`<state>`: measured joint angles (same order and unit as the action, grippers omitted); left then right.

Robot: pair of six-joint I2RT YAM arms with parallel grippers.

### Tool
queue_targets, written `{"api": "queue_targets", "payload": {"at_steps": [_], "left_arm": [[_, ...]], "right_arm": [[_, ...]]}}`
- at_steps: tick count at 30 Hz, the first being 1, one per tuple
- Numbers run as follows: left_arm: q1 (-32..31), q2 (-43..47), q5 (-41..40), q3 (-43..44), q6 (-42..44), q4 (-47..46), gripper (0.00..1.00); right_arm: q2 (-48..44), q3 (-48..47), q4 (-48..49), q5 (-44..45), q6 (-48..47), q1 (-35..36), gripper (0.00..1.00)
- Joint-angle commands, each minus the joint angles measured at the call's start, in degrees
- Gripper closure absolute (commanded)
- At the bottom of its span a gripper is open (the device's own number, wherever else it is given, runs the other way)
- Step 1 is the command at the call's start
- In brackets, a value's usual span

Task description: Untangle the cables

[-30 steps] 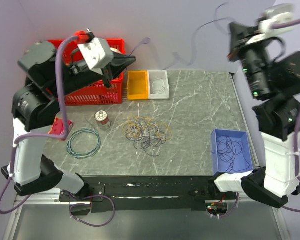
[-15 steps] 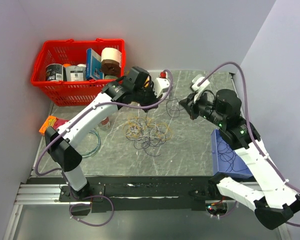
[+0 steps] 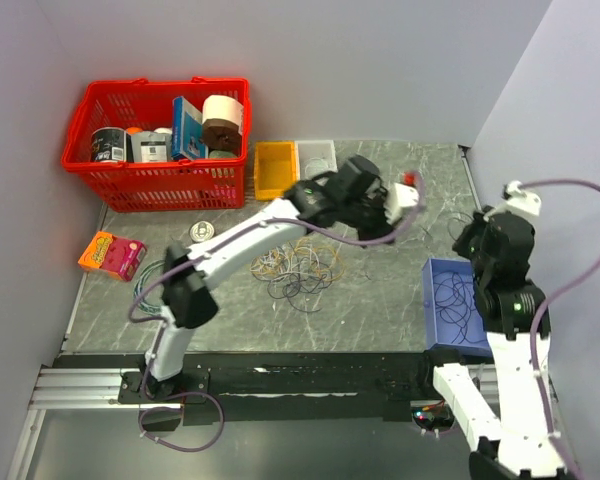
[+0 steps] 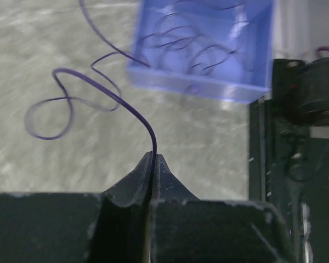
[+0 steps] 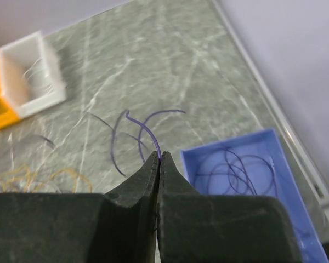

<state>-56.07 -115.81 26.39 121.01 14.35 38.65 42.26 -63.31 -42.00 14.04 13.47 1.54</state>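
The cables (image 3: 296, 264) lie heaped mid-table, yellow-orange, dark and pale loops tangled together. One thin purple cable (image 4: 107, 93) is out of the heap, and both grippers pinch it. My left gripper (image 4: 154, 156) is shut on one stretch, and the cable loops away to the left over the marble. My right gripper (image 5: 159, 155) is shut on another stretch (image 5: 140, 129), close to the blue bin (image 5: 279, 164). In the top view both grippers hang above the table's right half, the left between the heap and the blue bin (image 3: 435, 300), the right at the bin's back edge.
The blue bin holds several purple cables (image 3: 464, 300). An orange bin (image 3: 275, 168) and a white bin (image 3: 317, 158) stand at the back, beside a red basket (image 3: 155, 185) of goods. A teal hoop (image 3: 150, 285), a can (image 3: 203, 232) and an orange packet (image 3: 111, 254) lie on the left.
Both arms have come down from high near the camera. The left gripper has swung right past the heap. The right gripper has drawn back towards the blue bin. Both stay shut.
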Motion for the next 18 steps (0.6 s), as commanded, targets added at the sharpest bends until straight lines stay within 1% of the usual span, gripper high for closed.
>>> {"api": "queue_targets", "payload": {"at_steps": [1, 3, 4, 5, 6, 7, 9, 10, 11, 13, 14, 15, 18], "left_arm": [[-4.6, -7.7, 8.1, 10.3, -2.1, -3.7, 0.99], [-5.4, -12.2, 10.7, 13.3, -3.5, -5.5, 0.99], [-6.0, -13.6, 13.9, 15.8, -4.2, -6.7, 0.99], [-6.2, -15.1, 15.1, 17.1, -5.8, -9.6, 0.99], [-6.5, -17.8, 16.3, 18.0, -6.4, -11.0, 0.99], [-7.2, -19.1, 18.1, 19.9, -6.9, -12.3, 0.99], [-7.7, -22.3, 20.3, 21.1, -8.7, -16.2, 0.99], [-8.0, -23.1, 22.7, 21.3, -9.7, -18.0, 0.99], [-8.1, -23.9, 23.5, 21.2, -12.1, -19.6, 0.99], [-8.1, -26.0, 25.3, 20.3, -14.0, -24.2, 0.99], [-8.1, -27.0, 26.6, 19.8, -16.8, -25.5, 0.99], [-8.2, -27.5, 27.3, 19.4, -17.6, -28.4, 0.99], [-8.3, -29.8, 28.5, 19.1, -20.4, -32.5, 0.99]], "right_arm": [[-5.2, 5.7, -3.7, 6.8, 8.9, -4.1, 1.00], [-8.4, 7.8, -5.4, 9.7, 11.6, -6.2, 1.00], [-9.6, 9.6, -5.7, 10.5, 14.4, -6.7, 1.00], [-10.8, 10.7, -6.2, 12.0, 15.6, -7.3, 1.00], [-13.1, 11.7, -6.3, 13.1, 16.9, -7.4, 1.00], [-14.3, 13.4, -6.7, 14.3, 19.3, -7.5, 1.00], [-16.6, 14.5, -7.7, 18.3, 21.1, -7.5, 1.00], [-17.2, 15.6, -7.7, 19.3, 22.1, -7.5, 1.00], [-17.6, 15.9, -7.9, 20.1, 22.5, -7.5, 1.00], [-18.3, 16.3, -9.1, 21.2, 23.2, -7.7, 1.00], [-18.4, 16.4, -9.8, 21.5, 23.9, -7.7, 1.00], [-18.6, 16.7, -10.5, 21.7, 24.6, -7.7, 1.00], [-19.8, 18.6, -12.0, 21.2, 27.3, -7.7, 1.00]]}}
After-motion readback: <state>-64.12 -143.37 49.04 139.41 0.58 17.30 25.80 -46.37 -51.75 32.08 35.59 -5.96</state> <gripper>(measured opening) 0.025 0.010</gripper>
